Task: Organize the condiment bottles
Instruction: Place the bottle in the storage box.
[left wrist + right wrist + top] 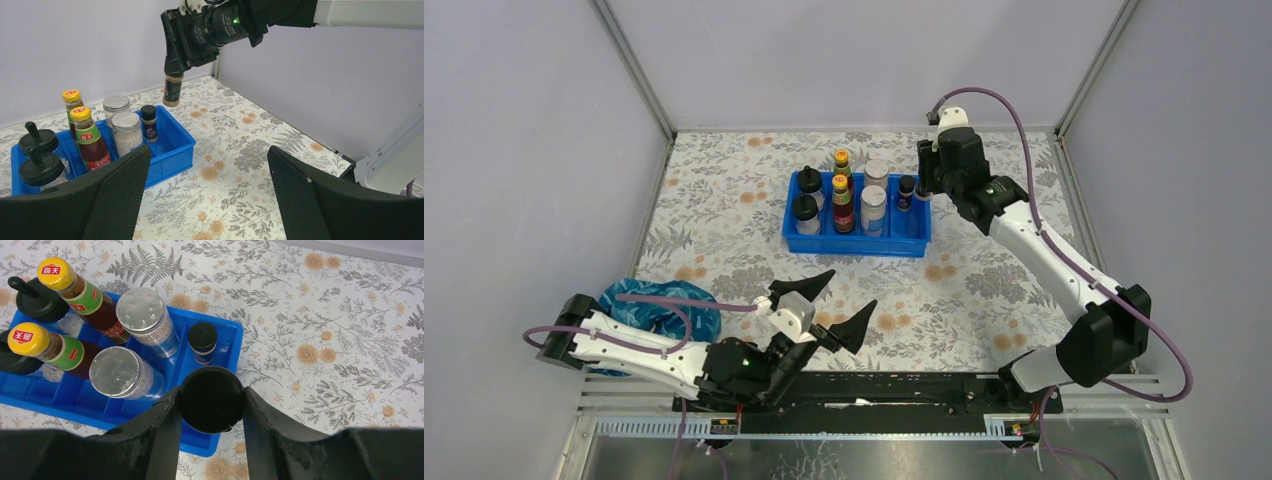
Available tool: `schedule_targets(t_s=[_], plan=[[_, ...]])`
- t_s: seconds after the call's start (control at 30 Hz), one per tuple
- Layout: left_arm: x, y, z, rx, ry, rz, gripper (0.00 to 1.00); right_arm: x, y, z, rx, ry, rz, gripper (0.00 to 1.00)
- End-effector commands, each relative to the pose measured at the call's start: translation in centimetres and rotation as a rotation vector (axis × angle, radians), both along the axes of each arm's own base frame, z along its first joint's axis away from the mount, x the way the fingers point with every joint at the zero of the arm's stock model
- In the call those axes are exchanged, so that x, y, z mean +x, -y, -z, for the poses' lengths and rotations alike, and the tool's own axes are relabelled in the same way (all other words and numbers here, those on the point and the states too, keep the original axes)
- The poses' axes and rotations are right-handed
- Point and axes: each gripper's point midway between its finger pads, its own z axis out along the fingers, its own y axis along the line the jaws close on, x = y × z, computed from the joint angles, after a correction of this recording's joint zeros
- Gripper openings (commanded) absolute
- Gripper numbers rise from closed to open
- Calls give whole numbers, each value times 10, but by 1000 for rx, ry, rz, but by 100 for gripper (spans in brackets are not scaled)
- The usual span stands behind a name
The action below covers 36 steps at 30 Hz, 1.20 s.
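Observation:
A blue tray [856, 245] at the table's middle back holds several condiment bottles: two black-domed ones [807, 195] at the left, two red-labelled yellow-capped ones [841, 190], two silver-lidded jars [873, 205] and a tiny black-capped bottle [906, 190]. My right gripper [212, 405] is shut on another small black-capped bottle [212, 399]. In the left wrist view that bottle [172, 92] hangs upright in the air above the tray's right end. My left gripper [832, 305] stands open and holds nothing, low near the table's front edge, well short of the tray.
A crumpled blue-green bag [659, 310] lies at the front left beside the left arm. Grey walls with metal posts close in the floral-covered table [984, 290] on three sides. The tray's right-hand compartment [220, 347] shows bare blue floor beside the tiny bottle.

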Motion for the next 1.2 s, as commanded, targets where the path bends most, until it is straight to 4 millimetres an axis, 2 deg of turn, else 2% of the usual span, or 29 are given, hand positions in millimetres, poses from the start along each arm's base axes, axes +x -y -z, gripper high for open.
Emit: schedule_targets(t_s=[0.0,1.17], plan=[[1,-4,-15,-41,-10,-11,91,5,-17,-13,14,22,-57,0],[3,-1,-7,-12,0,-31,93,22,-36,40,-4,-55,-108,0]])
